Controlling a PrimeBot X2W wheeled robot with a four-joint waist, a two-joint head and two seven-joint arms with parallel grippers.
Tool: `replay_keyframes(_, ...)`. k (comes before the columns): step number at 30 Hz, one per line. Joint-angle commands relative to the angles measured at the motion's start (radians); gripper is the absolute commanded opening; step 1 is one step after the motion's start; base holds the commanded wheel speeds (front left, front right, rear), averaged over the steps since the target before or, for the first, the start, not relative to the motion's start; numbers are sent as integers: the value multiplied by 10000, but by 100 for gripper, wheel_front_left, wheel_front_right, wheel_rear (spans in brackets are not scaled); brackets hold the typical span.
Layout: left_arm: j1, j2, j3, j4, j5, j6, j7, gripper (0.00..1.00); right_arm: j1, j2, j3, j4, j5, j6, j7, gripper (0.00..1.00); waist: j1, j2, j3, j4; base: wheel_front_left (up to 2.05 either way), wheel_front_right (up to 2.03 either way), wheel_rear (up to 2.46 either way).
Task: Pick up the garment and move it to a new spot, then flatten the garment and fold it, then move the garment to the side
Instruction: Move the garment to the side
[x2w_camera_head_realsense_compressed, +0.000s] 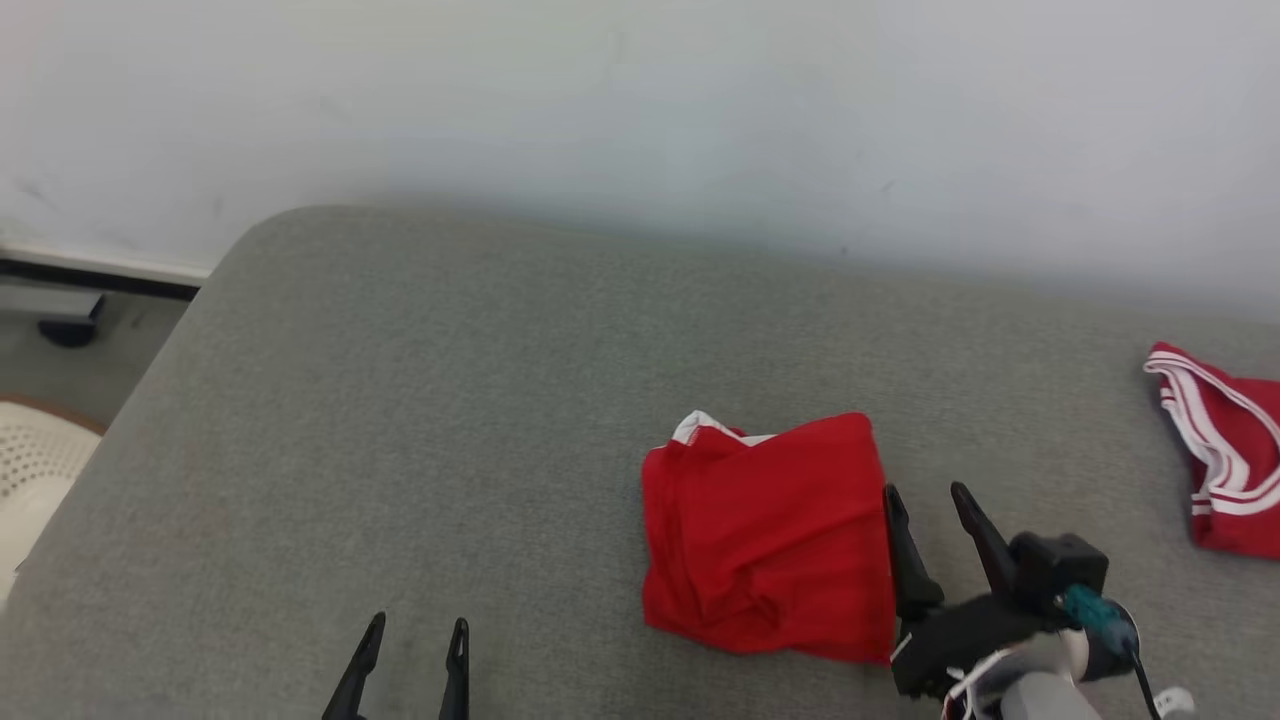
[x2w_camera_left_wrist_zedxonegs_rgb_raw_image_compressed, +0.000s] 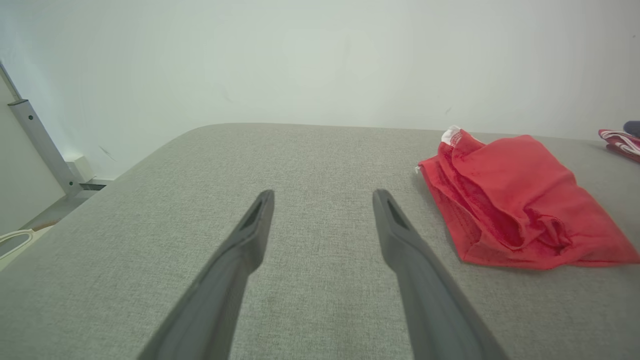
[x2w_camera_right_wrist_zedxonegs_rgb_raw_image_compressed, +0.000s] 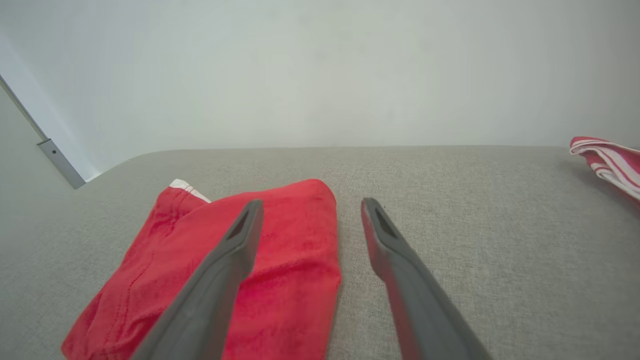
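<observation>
Grey woven fabric covers the bed (x2w_camera_head_realsense_compressed: 400, 400). At its near edge, left of middle, the left end effector (x2w_camera_head_realsense_compressed: 418, 622) hovers well above bare cloth, fingers spread wide and holding nothing. The garment lies well to its right.

Further right along the near edge, the right end effector (x2w_camera_head_realsense_compressed: 925, 490) is also fully spread and empty. It sits at the garment's right edge. In the right wrist view its left finger lies over the red cloth and its right finger over bare bed, so the jaws straddle that edge.

The garment (x2w_camera_head_realsense_compressed: 770, 540), red with a white bit showing at its far edge, lies in a rough folded rectangle right of the bed's middle, toward the near edge. The fold looks done, so the move to the side is probably what remains.

The risks are these:
- Closing here may catch only the top layer, since the stack is soft and loose at its left side. A lift would then open the fold.
- One-sided pulling could drag the lower layers and bunch them on the rough fabric.
- The left end effector is too far away to support the other side.

Toward the far right edge lies a striped garment (x2w_camera_head_realsense_compressed: 1225, 450). A shift that way could land on it or tangle with it. Behind stands the wall (x2w_camera_head_realsense_compressed: 640, 100).
</observation>
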Motion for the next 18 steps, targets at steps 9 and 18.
replay_keyframes(9,-424,9,-204,85,-245,51,-31,100,-2034,-6,-660,3684,-109,-20,4,100,-1,0,707,1063,0,0,0)
replay_keyframes(18,-432,11,-223,157,-327,112,-31,100,-2602,6,-305,6116,450,-20,49,100,-1,0,692,1068,0,0,0)
